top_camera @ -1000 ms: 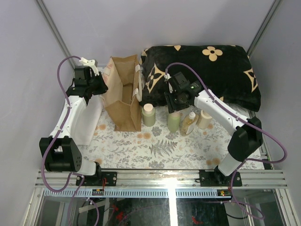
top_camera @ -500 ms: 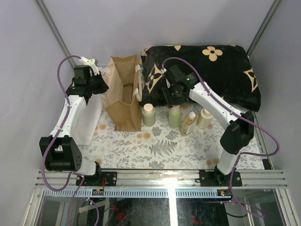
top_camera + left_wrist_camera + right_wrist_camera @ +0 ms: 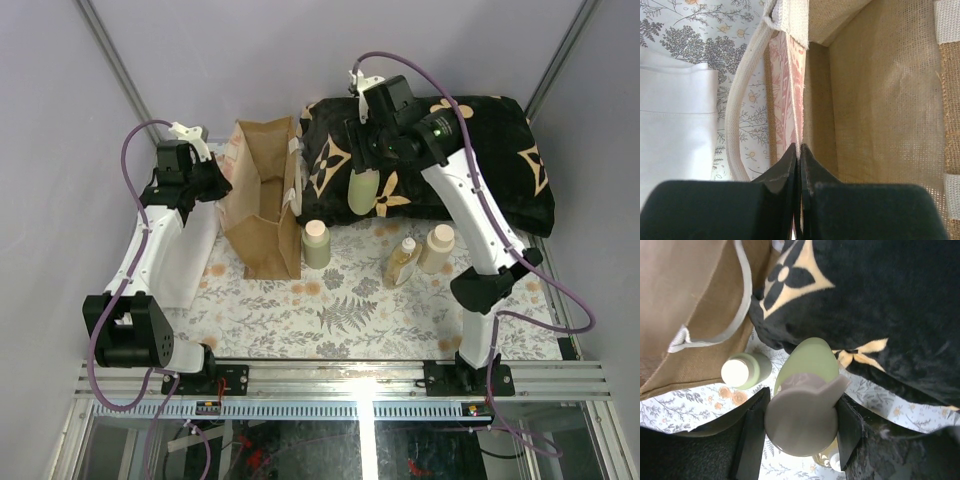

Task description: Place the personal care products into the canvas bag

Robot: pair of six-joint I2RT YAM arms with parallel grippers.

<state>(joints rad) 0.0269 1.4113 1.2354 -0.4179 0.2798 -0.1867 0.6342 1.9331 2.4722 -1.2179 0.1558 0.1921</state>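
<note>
The tan canvas bag [image 3: 262,200] stands open at the back left. My left gripper [image 3: 213,180] is shut on the bag's left rim [image 3: 796,115], beside a pale handle strap [image 3: 742,115]. My right gripper [image 3: 366,168] is shut on the cap of a green bottle [image 3: 361,192], held high over the black cushion, right of the bag; in the right wrist view its pale cap [image 3: 802,417] sits between the jaws. A second green bottle [image 3: 316,244] stands on the mat next to the bag. The amber bottle [image 3: 400,263] and the cream-beige bottle [image 3: 437,249] stand further right.
A big black cushion with beige flower marks [image 3: 470,150] lies across the back right. A white folded cloth [image 3: 190,255] lies left of the bag. A floral mat [image 3: 340,310] covers the table.
My right gripper has lifted the green bottle off the mat, up and back over the cushion. The left arm has not moved.
</note>
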